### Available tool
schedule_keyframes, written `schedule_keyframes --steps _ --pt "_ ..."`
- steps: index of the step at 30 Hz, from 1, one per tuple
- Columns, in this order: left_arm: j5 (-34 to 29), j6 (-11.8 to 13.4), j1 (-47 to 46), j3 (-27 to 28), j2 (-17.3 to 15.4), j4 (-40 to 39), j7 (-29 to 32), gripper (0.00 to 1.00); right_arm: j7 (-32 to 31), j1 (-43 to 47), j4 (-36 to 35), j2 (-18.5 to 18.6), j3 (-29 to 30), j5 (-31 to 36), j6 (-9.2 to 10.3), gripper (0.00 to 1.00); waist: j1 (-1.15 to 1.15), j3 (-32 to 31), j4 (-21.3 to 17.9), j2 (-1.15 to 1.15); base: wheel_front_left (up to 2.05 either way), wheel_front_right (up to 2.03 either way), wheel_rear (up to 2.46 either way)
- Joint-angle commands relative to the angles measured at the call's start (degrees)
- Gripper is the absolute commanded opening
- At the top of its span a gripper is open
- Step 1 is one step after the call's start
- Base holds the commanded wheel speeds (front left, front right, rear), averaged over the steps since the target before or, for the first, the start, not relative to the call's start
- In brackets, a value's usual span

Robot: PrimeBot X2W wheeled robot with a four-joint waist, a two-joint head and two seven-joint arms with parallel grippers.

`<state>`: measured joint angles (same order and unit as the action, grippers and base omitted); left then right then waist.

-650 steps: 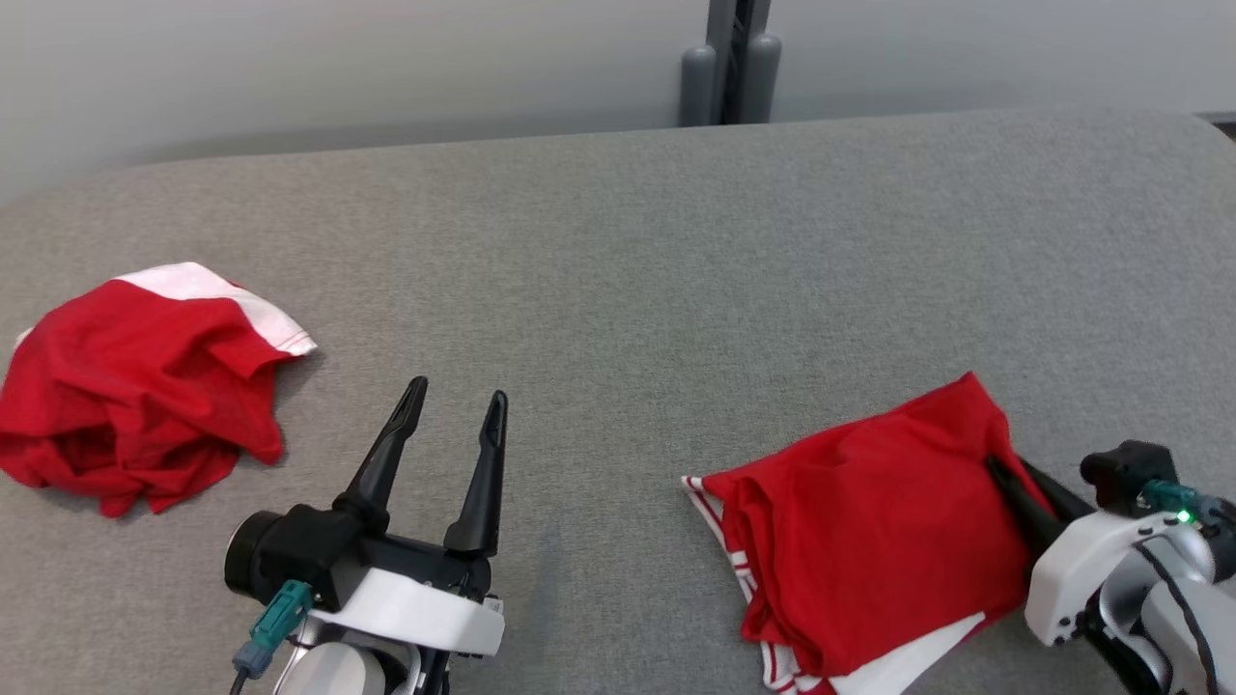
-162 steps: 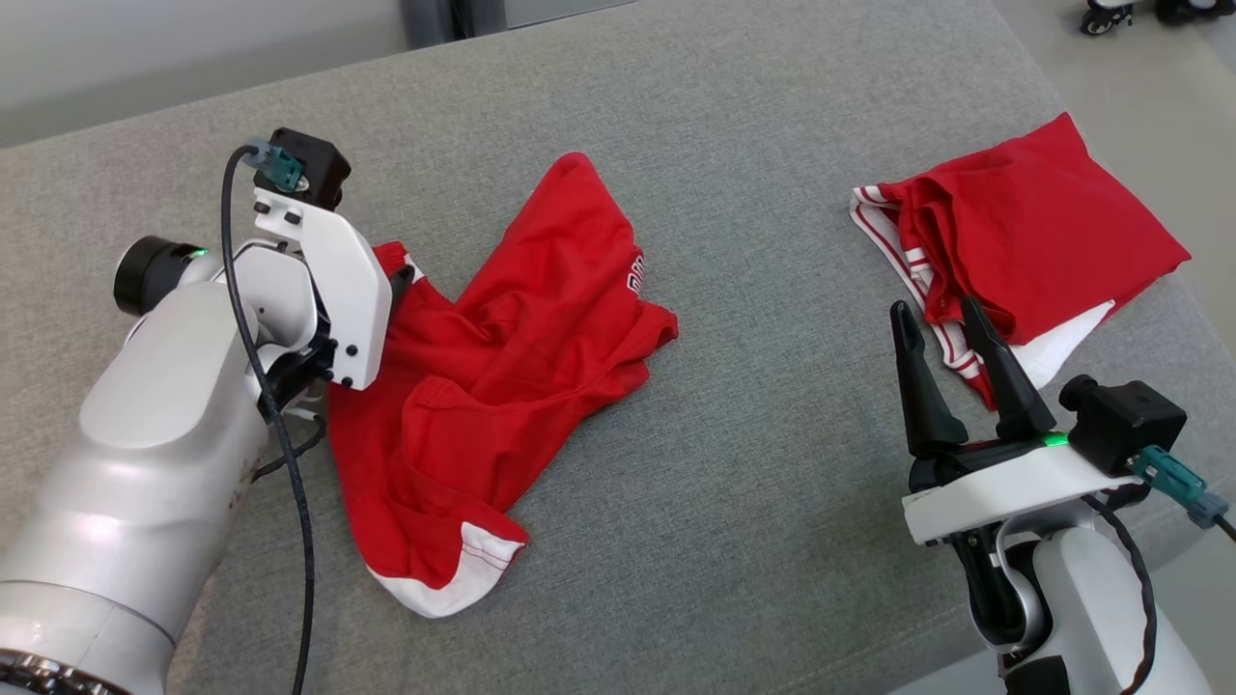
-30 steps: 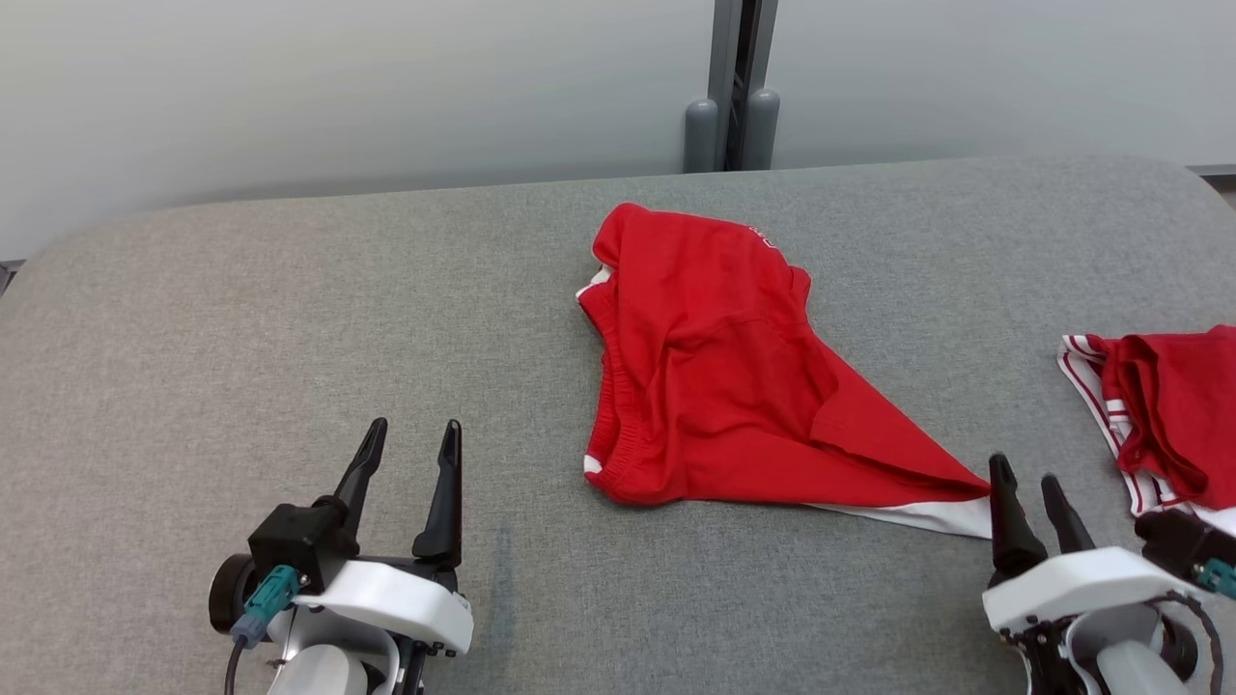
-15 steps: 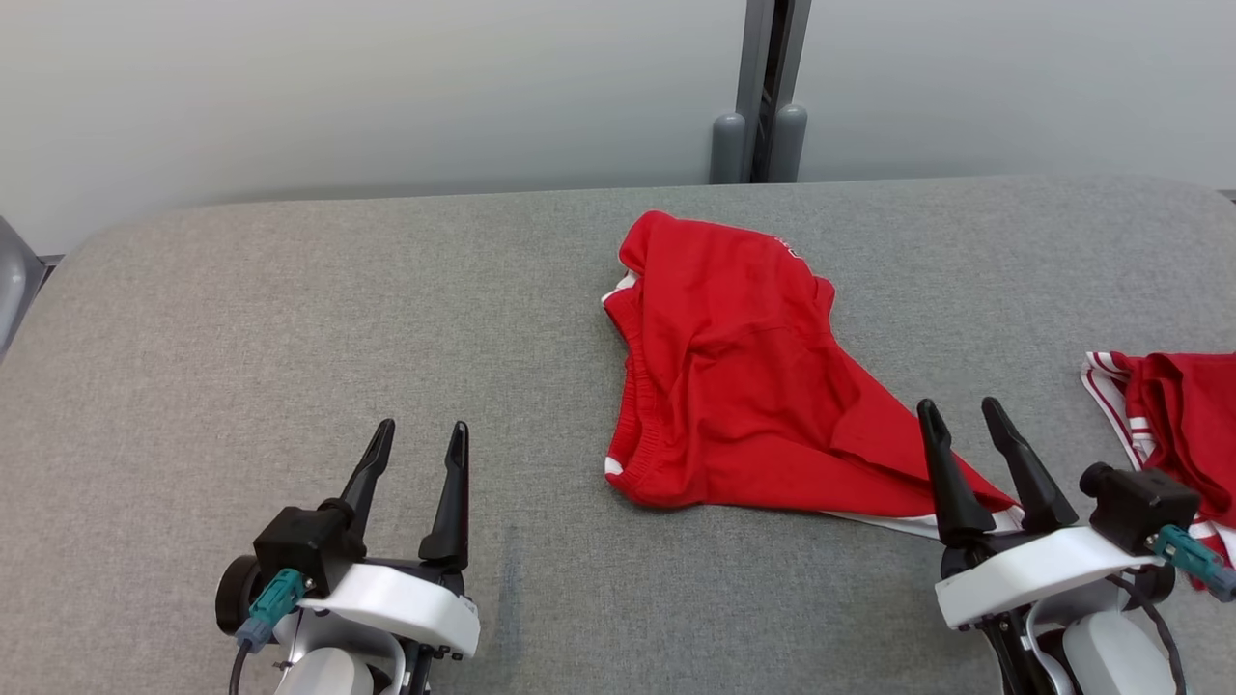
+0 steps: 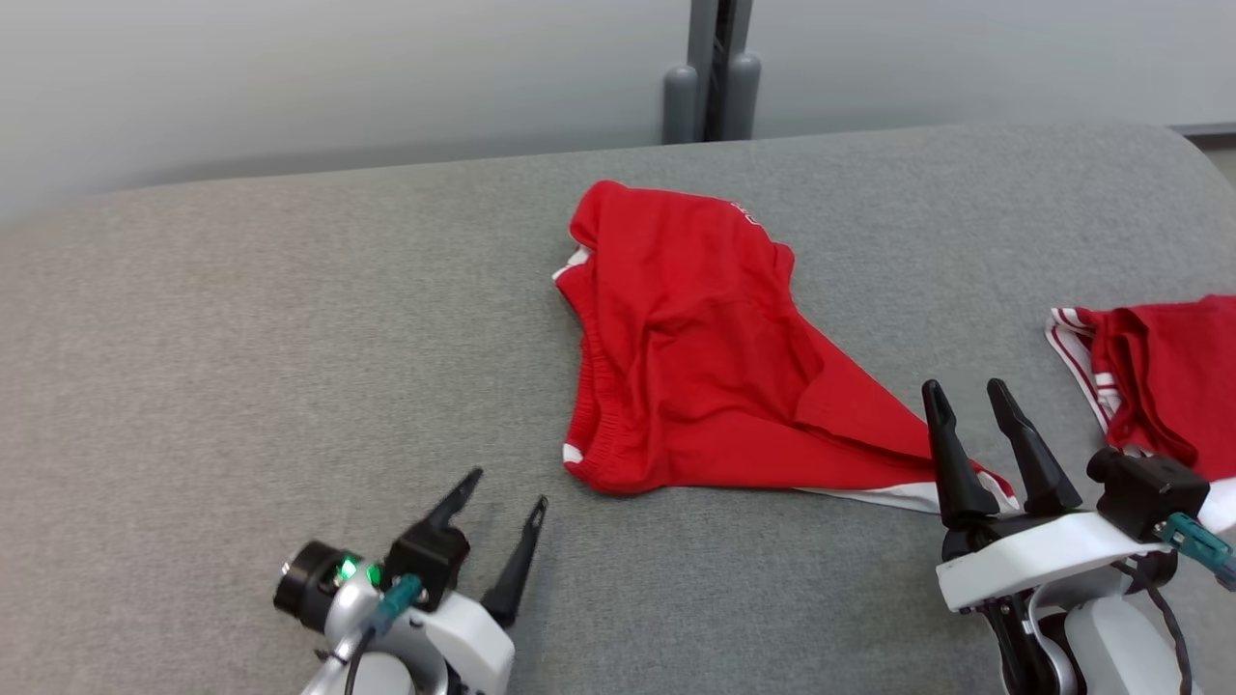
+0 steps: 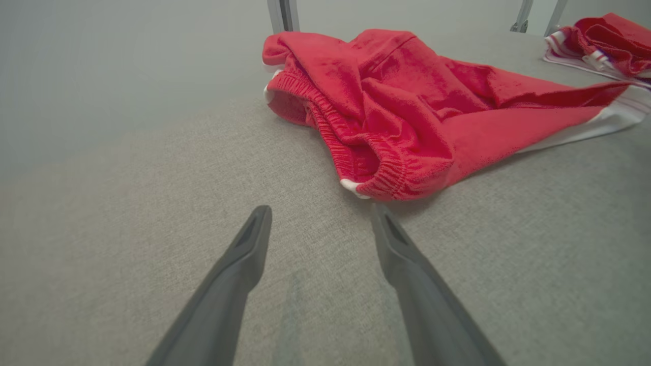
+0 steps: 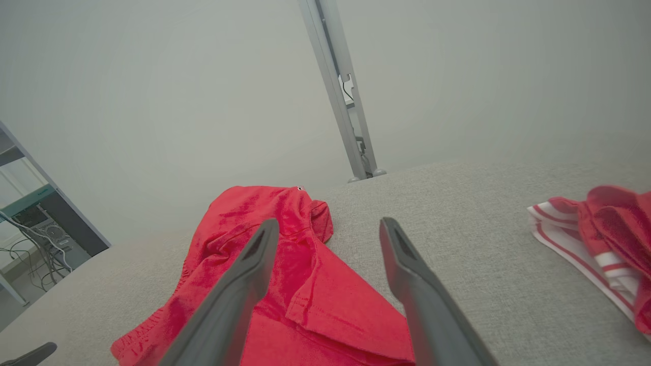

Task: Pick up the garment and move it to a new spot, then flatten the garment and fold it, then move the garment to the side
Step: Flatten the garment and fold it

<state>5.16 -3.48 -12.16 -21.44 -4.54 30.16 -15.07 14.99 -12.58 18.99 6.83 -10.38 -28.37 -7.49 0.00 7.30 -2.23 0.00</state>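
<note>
Grey table, crumpled red garment, both pincers spread apart

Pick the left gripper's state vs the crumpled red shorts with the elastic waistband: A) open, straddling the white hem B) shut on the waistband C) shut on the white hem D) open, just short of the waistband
D: the left gripper has fingers apart, tips just short of the waistband of the crumpled red shorts, holding nothing.
</note>
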Motion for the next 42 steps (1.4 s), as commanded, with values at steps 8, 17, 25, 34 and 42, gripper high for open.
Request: schedule_keyframes --steps 8,17,25,34,42 --pt "0.9 -3.9 -10.1 -2.9 -1.0 8.9 -0.1 1.0 0.3 -1.9 -0.4 -0.6 1.4 -0.4 0.0 1.0 0.0 4.5 -4.9 0.0 0.0 0.0 0.0" --pt "0.7 -4.0 -12.4 -5.0 -0.9 10.3 -0.1 1.0 0.3 -2.3 -0.1 -0.9 1.5 -0.1 0.0 1.0 0.0 5.4 -5.4 0.0 0.0 0.0 0.0" --pt "4.3 -4.0 -14.1 -4.5 0.2 13.6 -0.1 1.0 0.3 -2.7 0.3 -1.1 1.0 0.1 0.0 1.0 0.0 5.9 -5.9 0.0 0.0 0.0 0.0" --pt "11.6 -4.0 -16.0 -7.1 0.8 17.0 -0.1 0.18 0.3 -2.9 1.1 -1.1 1.0 0.0 0.0 1.0 0.0 6.2 -6.7 0.0 0.0 0.0 0.0" --pt "17.3 -4.0 -14.1 -5.8 0.3 13.1 -0.1 0.0 0.3 -1.6 3.9 -0.8 2.8 0.1 0.0 1.0 0.0 5.1 -5.6 0.0 0.0 0.0 0.0"
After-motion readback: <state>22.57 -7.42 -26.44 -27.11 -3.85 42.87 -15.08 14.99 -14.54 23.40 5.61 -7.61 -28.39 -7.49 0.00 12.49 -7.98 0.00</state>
